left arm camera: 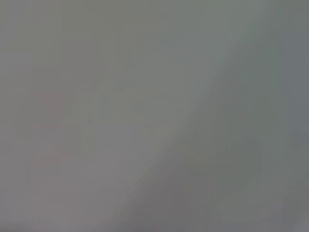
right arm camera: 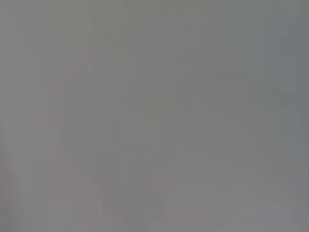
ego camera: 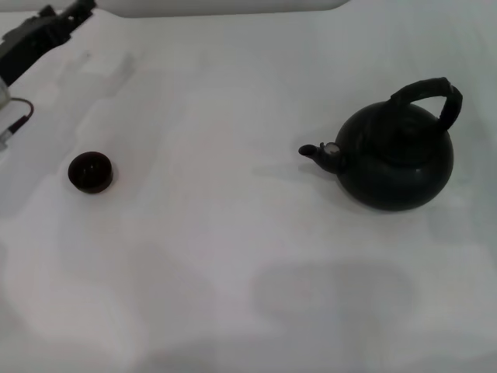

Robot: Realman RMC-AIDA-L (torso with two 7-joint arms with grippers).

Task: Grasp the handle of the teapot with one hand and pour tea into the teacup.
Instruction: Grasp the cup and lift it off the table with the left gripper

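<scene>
Black and matte, the teapot [ego camera: 397,159] sits upright on the right side of the white surface [ego camera: 233,256], its stubby spout [ego camera: 317,153] pointing left across open cloth toward the teacup [ego camera: 90,172]. Over its top arches the handle [ego camera: 429,95], thick and rough-looking, free of any grip. The teacup, small, dark and low, stands well apart from the pot, far over on the left, and nothing lies between the two.

Nothing is holding anything yet, so we're at the very start: the reach for the handle hasn't begun. The left arm [ego camera: 35,35] is tucked away at the far left corner, a dark shape with a thin cable trailing beside it; whether its pincer is open or closed, I cannot tell. The right pincer isn't visible at all from the head camera, and both wrist cameras show only blank grey.

By my reckoning, the next move calls for a pincer coming down over that arch and closing around it, then carrying the pot all the way across to the cup before tipping the spout.

Around them, just plain white covering with soft shadows; no more of the room shows.
</scene>
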